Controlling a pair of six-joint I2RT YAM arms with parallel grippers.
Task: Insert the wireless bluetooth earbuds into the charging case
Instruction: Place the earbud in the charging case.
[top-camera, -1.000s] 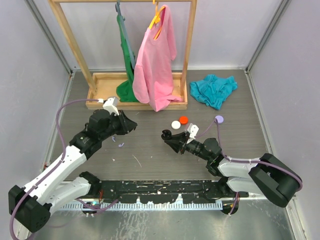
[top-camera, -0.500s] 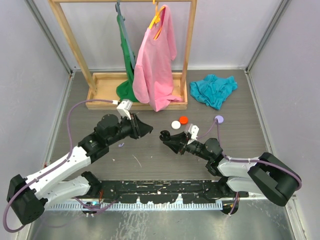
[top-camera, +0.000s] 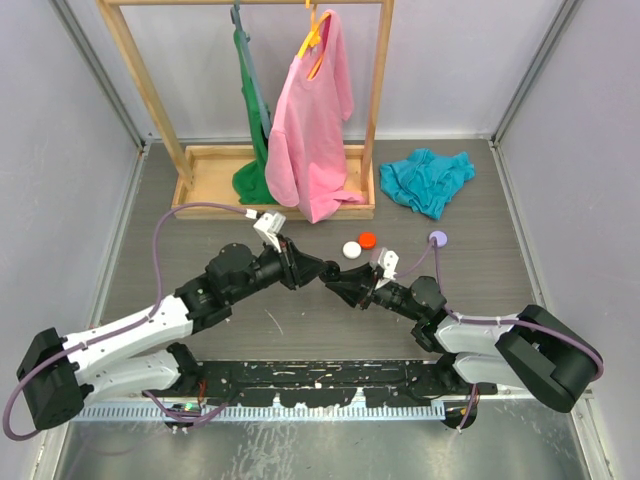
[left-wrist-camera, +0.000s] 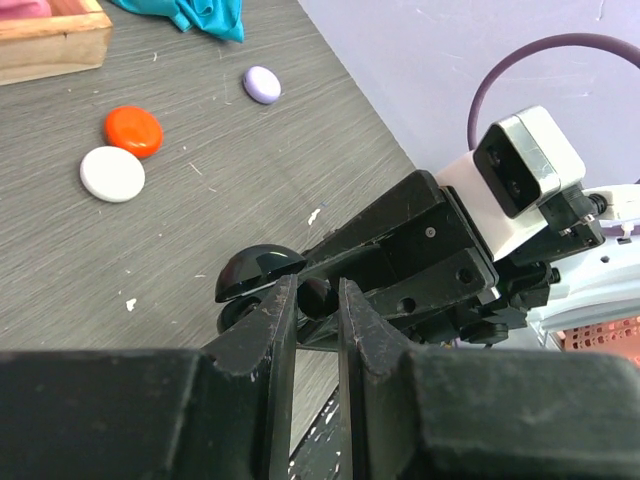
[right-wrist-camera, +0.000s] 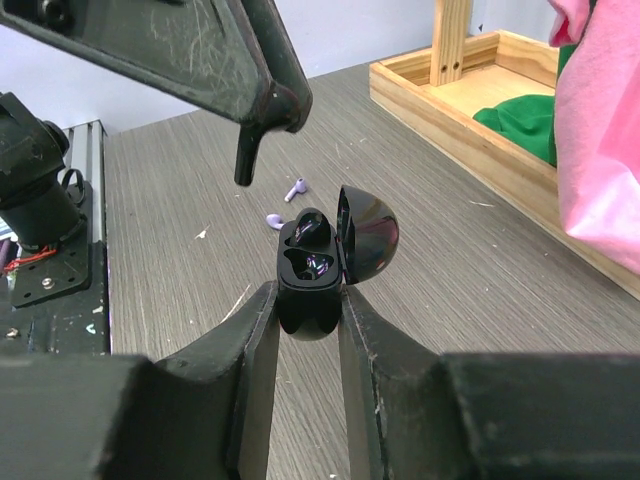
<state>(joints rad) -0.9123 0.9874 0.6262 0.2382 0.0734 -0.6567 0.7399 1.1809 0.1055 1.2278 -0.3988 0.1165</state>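
My right gripper (right-wrist-camera: 308, 300) is shut on a black charging case (right-wrist-camera: 310, 265), held upright above the table with its lid (right-wrist-camera: 365, 235) open. It also shows in the top view (top-camera: 338, 281). My left gripper (left-wrist-camera: 315, 295) is shut on a black earbud (left-wrist-camera: 318, 297). In the right wrist view its stem (right-wrist-camera: 245, 160) hangs just above and left of the case. The left gripper's tip (top-camera: 318, 270) meets the right gripper in the top view. Two lilac earbuds (right-wrist-camera: 295, 189) lie on the table behind the case.
Closed white (top-camera: 351, 250), red (top-camera: 367, 239) and lilac (top-camera: 437, 239) cases lie beyond the grippers. A wooden rack (top-camera: 200, 180) with a pink shirt (top-camera: 310, 130) and a green garment stands at the back. A teal cloth (top-camera: 428, 178) lies at the back right.
My left arm has swung right and forward across the table until its tip reached the case. The right gripper has stayed almost in place with the case.
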